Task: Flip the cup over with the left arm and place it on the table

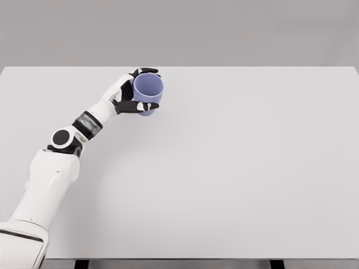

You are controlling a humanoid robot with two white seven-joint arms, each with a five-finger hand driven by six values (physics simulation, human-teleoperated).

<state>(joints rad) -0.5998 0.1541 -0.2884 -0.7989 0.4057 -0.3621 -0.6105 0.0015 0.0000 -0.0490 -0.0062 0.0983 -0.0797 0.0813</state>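
1. One arm shows in the head view: the white left arm [53, 179], which enters at the lower left corner and reaches up and to the right across the table [235, 179].
2. The left hand [130, 94] is at the end of that arm, over the far left part of the tabletop, with its dark fingers [147, 72] curled around a cup.
3. The blue cup [148, 92] sits inside that grasp, to the right of the palm. One dark finger wraps over its far rim and another digit [137, 106] presses across its near side, so the hand is clamped around the cup wall rather than spread.
4. The cup's open mouth faces up and toward the camera; the hollow inside is visible as a paler blue oval, and the body tapers down below the lower digit.
5. Whether the cup's base touches the table or hangs just above it cannot be told from this angle.
6. No brand, label or writing can be read on the cup, the arm or the table; the cup wall is plain blue.
7. The forearm behind the hand carries a dark band below the wrist [88, 124] and a round black-and-white joint [61, 138] just below it.
8. The table is a plain pale surface that extends well to the right of the hand and toward the camera, against a grey backdrop [224, 28].
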